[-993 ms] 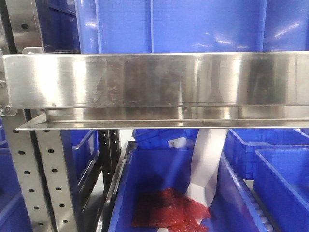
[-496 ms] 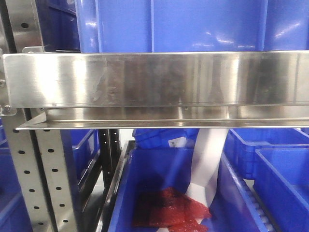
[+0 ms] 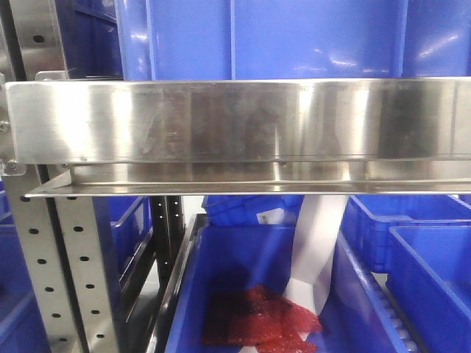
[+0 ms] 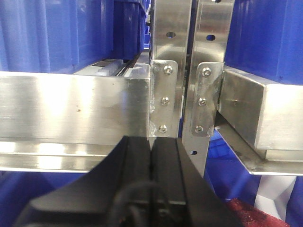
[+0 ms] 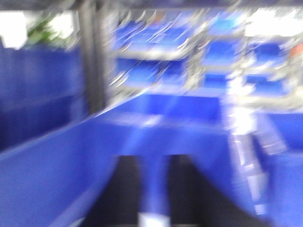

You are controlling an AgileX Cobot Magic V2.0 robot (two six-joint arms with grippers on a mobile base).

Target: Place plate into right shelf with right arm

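The right shelf's brushed-steel front lip (image 3: 235,121) fills the front view, with a big blue bin (image 3: 250,37) above it. In the left wrist view the rack shows as steel lips (image 4: 71,109) and hole-punched uprights (image 4: 165,71). My left gripper (image 4: 151,142) is shut and empty, close in front of those uprights. The right wrist view is badly blurred. My right gripper (image 5: 154,161) has its two dark fingers apart, with blue and, low down, something white between them, over the inside of a blue bin (image 5: 47,175). The plate shows in no view.
Below the lip stands a blue bin (image 3: 221,265) holding a red mesh item (image 3: 257,323) and a white strip (image 3: 316,250). More blue bins (image 3: 427,257) are on the right. A perforated upright (image 3: 73,272) stands at the left. Blurred racks with blue bins (image 5: 156,61) lie beyond.
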